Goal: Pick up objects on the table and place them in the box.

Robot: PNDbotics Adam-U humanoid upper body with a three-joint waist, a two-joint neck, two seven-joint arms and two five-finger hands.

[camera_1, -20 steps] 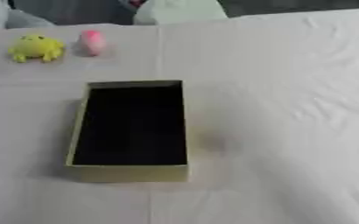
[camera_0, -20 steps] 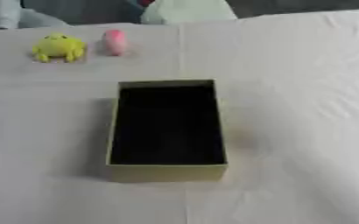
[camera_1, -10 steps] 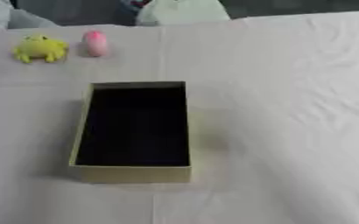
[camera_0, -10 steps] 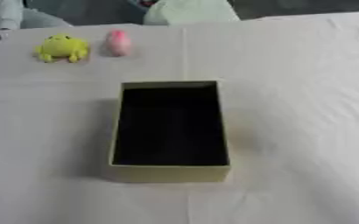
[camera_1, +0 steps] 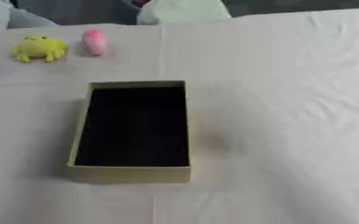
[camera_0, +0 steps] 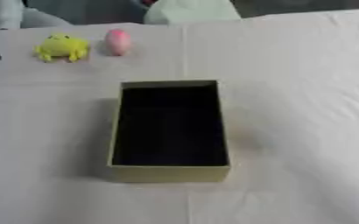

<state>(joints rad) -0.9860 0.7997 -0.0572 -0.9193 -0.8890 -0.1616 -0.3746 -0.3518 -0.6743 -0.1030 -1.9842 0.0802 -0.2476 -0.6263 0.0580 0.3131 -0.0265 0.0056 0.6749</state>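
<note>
Lying far-left of the empty box [camera_0: 170, 171], yellow toy [camera_0: 61, 47] and pink object [camera_0: 117, 41] favour the left robot hand; finger state cannot be told.

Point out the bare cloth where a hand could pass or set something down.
Free: the wide stretch right of the box, the strip in front of it, and the band between its far wall and the toys. Crowded: the far left, where the yellow toy and pink toy sit side by side, apart.
</note>
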